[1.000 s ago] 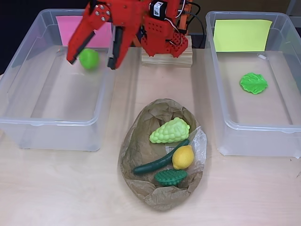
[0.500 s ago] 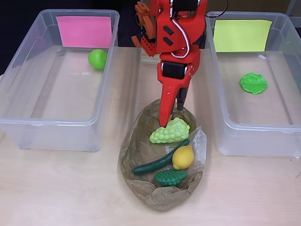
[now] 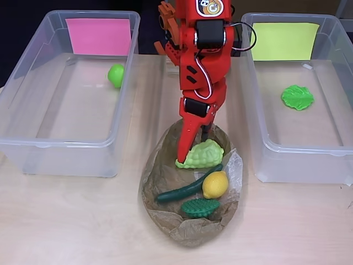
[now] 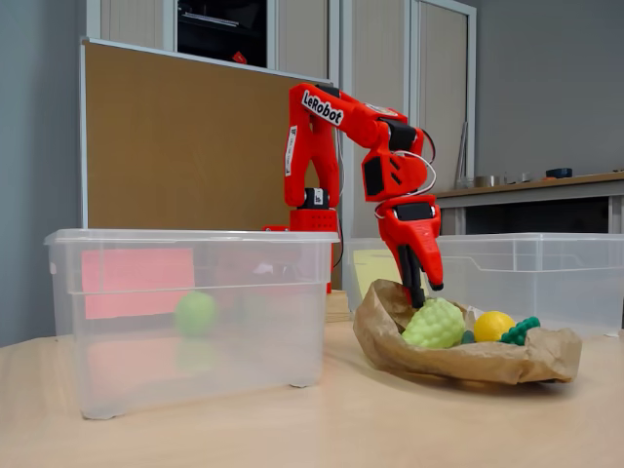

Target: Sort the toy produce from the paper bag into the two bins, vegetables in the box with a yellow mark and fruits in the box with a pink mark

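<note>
arm [image 4: 336,122]: red plastic; black servos; white cable loops; white "LeRobot" lettering

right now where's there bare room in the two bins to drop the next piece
Pink-marked bin: floor bare except the green ball at its back right by the pink mark. Yellow-marked bin: bare around the lettuce leaf. Crowded: the paper bag, where the gripper sits at the grapes, beside the cucumber, lemon and dark green bumpy piece.

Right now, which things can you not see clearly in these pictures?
- Gripper, overhead view: whether it holds the grapes is unclear; the arm covers it.
- Cucumber, fixed view: behind the paper bag.
- Leaf, fixed view: hidden in the yellow-marked bin.
</note>
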